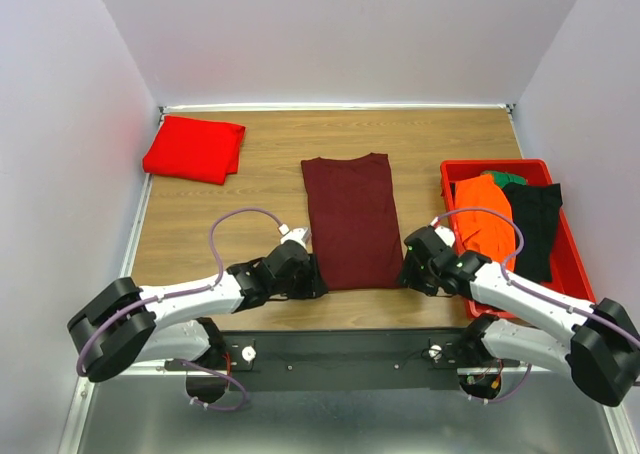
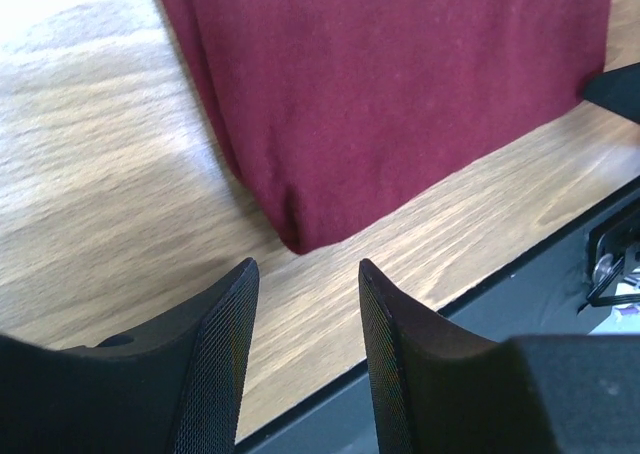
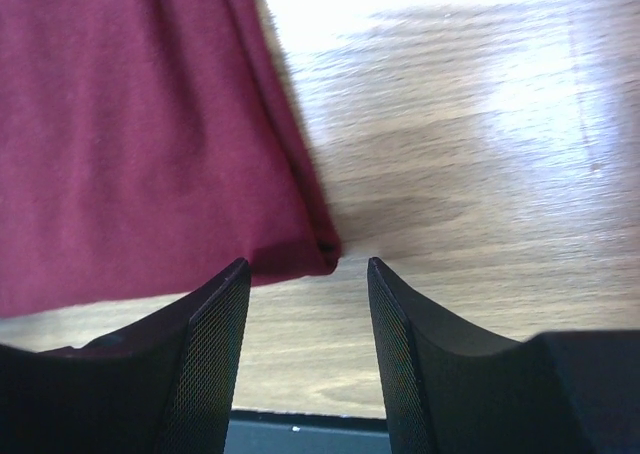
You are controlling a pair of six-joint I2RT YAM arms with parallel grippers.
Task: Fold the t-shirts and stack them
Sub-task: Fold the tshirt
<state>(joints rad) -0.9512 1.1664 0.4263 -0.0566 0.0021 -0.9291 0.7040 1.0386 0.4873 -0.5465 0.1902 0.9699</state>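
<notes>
Both tools are down low at the near edge of the counter [image 1: 200,234], 1 at each bottom corner of the maroon t-shirt [image 1: 348,219]. The shirt lies flat as a long folded rectangle and runs away from the tools toward the far wall.

The left tool [image 1: 308,276] is spread, with nothing between its 2 fingers [image 2: 225,354]. In its wrist view the shirt's near-left corner sits just ahead of the gap, a bit of bare wood between cloth and fingertips, so no contact there. The right tool [image 1: 408,270] is spread too and pinches nothing. In its wrist view the near-right corner of the shirt lies right in front of the gap, closer to the right-hand finger. Can't tell if the left-hand finger brushes the hem.

The red t-shirt [image 1: 193,149] is folded up well ahead of the left tool and off to its left, in the far corner of the counter, well apart from the maroon one.

Just to the right of the right tool there's a red bin [image 1: 480,165] holding an orange garment [image 1: 485,214], a black garment [image 1: 535,224] and a bit of green cloth [image 1: 497,177].
</notes>
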